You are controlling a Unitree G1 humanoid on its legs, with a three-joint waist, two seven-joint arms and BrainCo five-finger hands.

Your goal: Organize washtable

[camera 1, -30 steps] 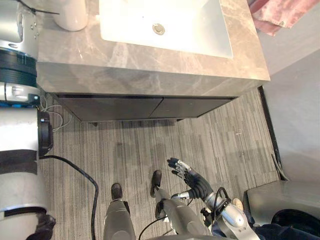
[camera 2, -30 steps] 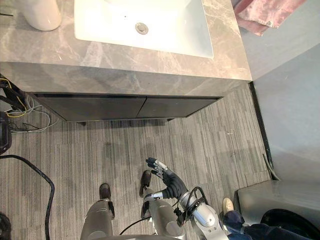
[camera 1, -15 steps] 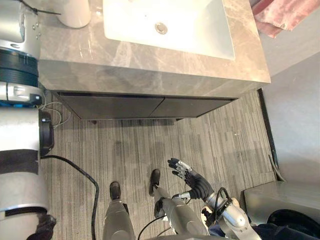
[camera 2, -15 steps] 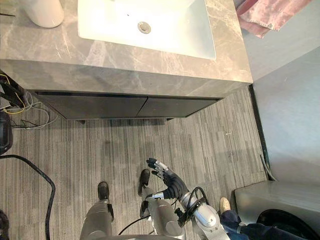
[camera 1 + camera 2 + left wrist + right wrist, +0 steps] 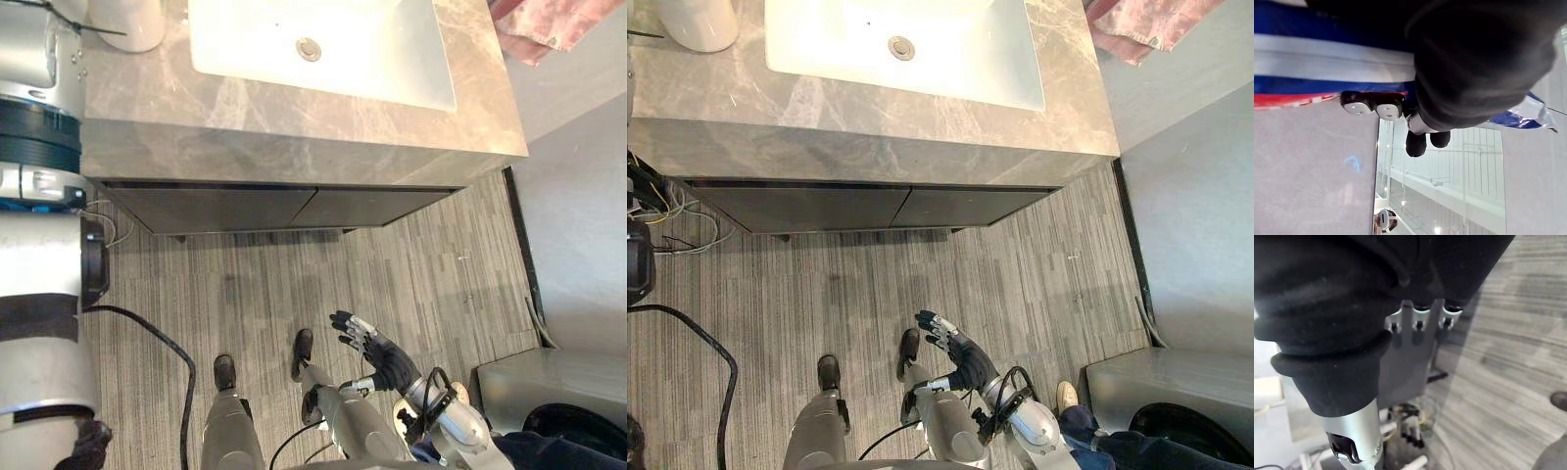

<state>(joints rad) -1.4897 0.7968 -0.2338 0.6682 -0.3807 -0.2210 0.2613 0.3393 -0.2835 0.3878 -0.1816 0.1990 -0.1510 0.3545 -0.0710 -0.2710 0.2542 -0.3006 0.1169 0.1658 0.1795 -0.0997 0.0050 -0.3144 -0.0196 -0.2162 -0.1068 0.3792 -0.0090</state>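
- Washtable (image 5: 294, 117): a grey veined counter lying across the far side of the head views. Everything below is placed by it.
- Nearest the robot and well short of the washtable's front, the right hand (image 5: 377, 354) hangs above the floor. Its fingers are loose and spread, and it is released, with no object in it.
- The left hand (image 5: 1469, 73) appears in its own wrist view under its dark cover. It is clenched.
- A person's light shoe (image 5: 1068, 397) rests on the floor just beside the right arm, well apart from the washtable.
- The grey striped floor (image 5: 421, 264) lies between the right hand and the washtable's base.
- Two dark cabinet doors (image 5: 294, 208) sit closed under the washtable's front edge.
- A white sink (image 5: 392, 59) is sunk into the washtable's top, with a round drain (image 5: 309, 48) near its middle.
- A white round vessel (image 5: 127, 24) stands on the washtable's far left corner, just beside the sink.
- A pink towel (image 5: 549, 24) lies past the washtable's right end, at its far side.
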